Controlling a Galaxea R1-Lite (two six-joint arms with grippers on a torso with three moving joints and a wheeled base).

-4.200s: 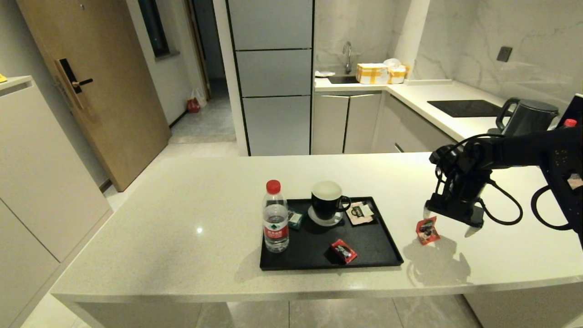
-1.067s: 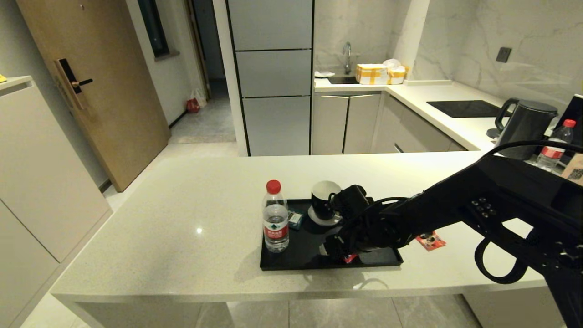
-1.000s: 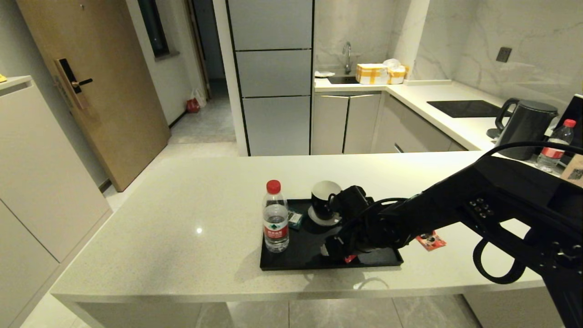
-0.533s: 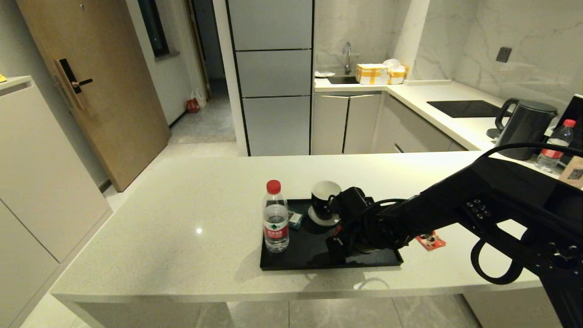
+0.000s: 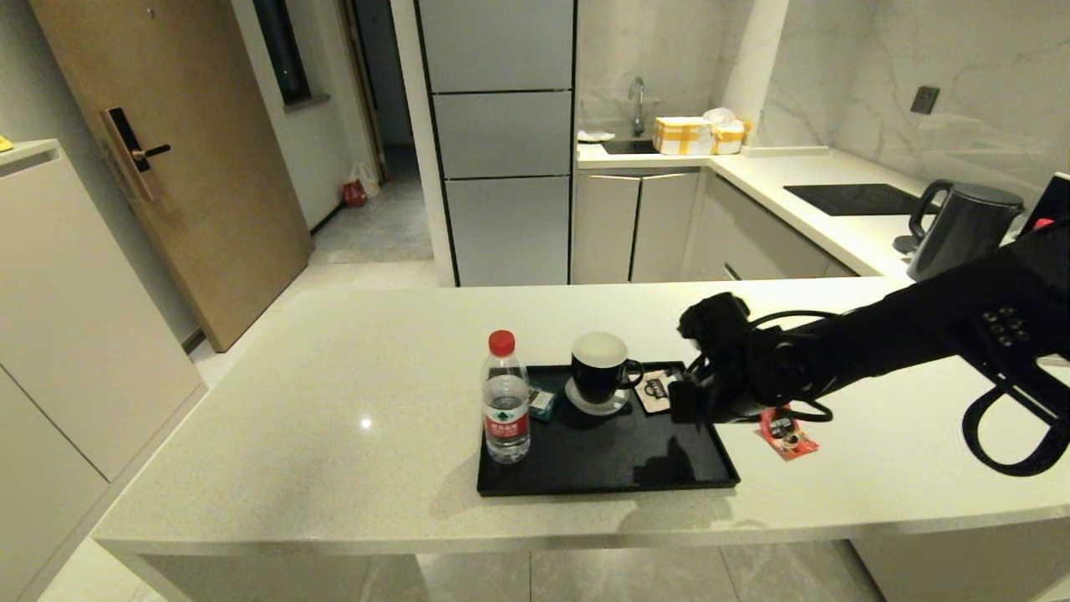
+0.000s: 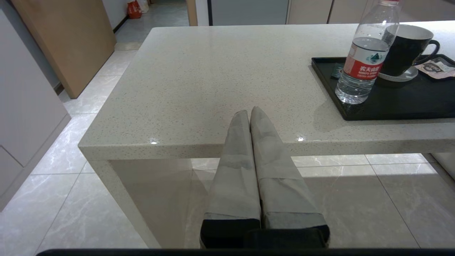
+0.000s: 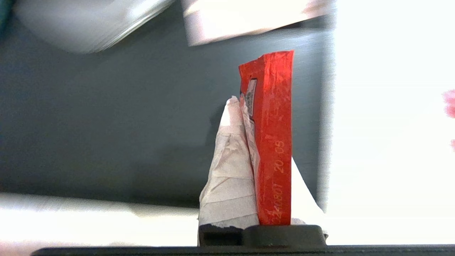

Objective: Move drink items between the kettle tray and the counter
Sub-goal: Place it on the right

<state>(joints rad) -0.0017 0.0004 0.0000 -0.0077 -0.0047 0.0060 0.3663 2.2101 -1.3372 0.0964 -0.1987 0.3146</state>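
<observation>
Right gripper (image 7: 263, 117) clamped on red sachet (image 7: 272, 142), long axis along fingers, above kettle tray (image 7: 106, 124)

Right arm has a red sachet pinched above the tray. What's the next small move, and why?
Probably carry it sideways past the tray rim toward the other red sachet on the counter, then lower. The right tool is shut on the held red sachet, hanging above the tray's right end, not yet over bare counter.
</observation>
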